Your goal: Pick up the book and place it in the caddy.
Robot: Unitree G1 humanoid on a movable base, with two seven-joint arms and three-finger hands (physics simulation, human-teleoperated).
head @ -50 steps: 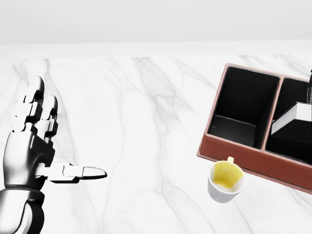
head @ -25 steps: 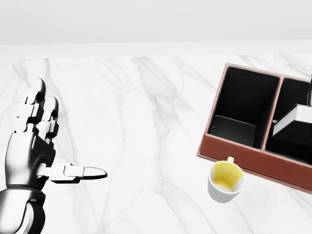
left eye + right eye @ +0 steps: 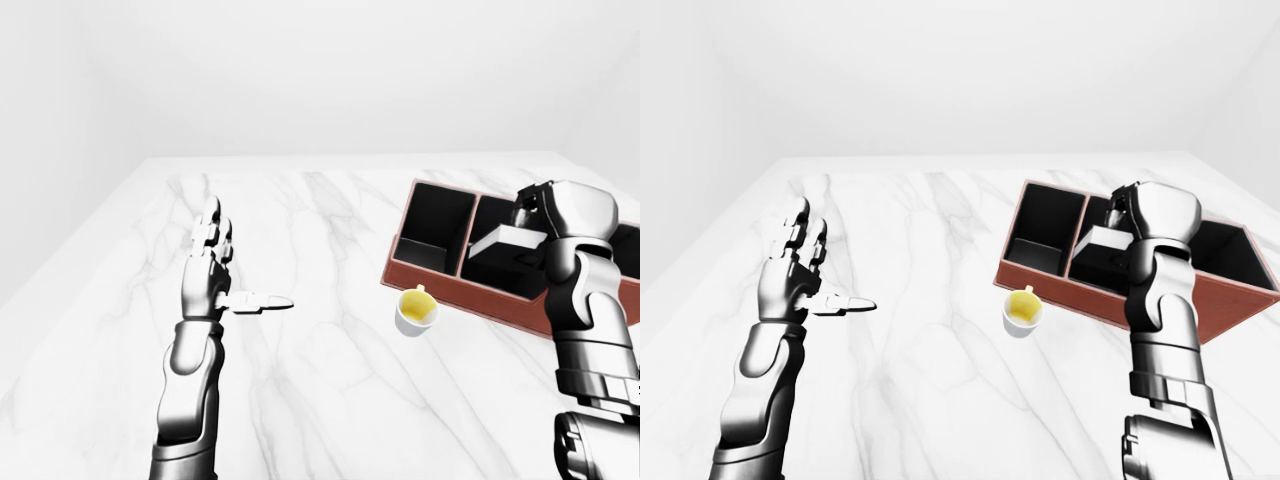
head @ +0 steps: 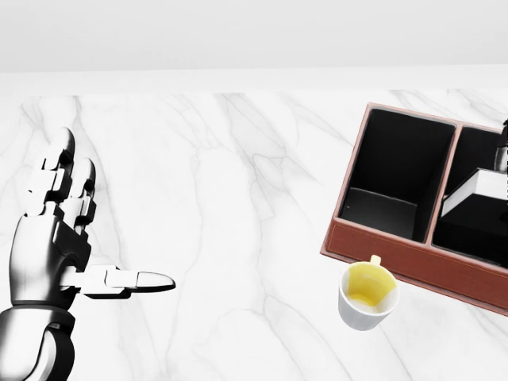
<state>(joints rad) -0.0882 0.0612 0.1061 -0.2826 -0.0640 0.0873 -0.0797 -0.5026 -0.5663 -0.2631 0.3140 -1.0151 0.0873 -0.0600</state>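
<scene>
Over the caddy's (image 3: 1200, 300) middle compartment the book (image 3: 508, 239) is held tilted, its pale page edge seen toward the right of the left-eye view and its dark cover turned up. It is gripped at its right end by the right robot hand (image 3: 545, 212), whose fingers are clenched round it — the fingertips themselves are hidden behind the hand's silver body. Whether the book's lower end touches the compartment floor cannot be told.

The caddy is a reddish-brown tray with black-lined compartments set apart by thin dividers; it lies at an angle on the white marble table (image 4: 238, 198). Its leftmost compartment (image 4: 393, 178) is seen in the head view with a low dark block at its bottom end. Just beside the caddy's lower wall, apart from it, a white cup (image 4: 367, 297) with a yellow inside is stood upright, its small handle turned toward the caddy.

Well apart, at the left of the views, the left robot hand (image 4: 67, 238) is raised above the table with nothing in it — two fingers are stretched upward and the thumb (image 4: 131, 279) is pointed to the right.
</scene>
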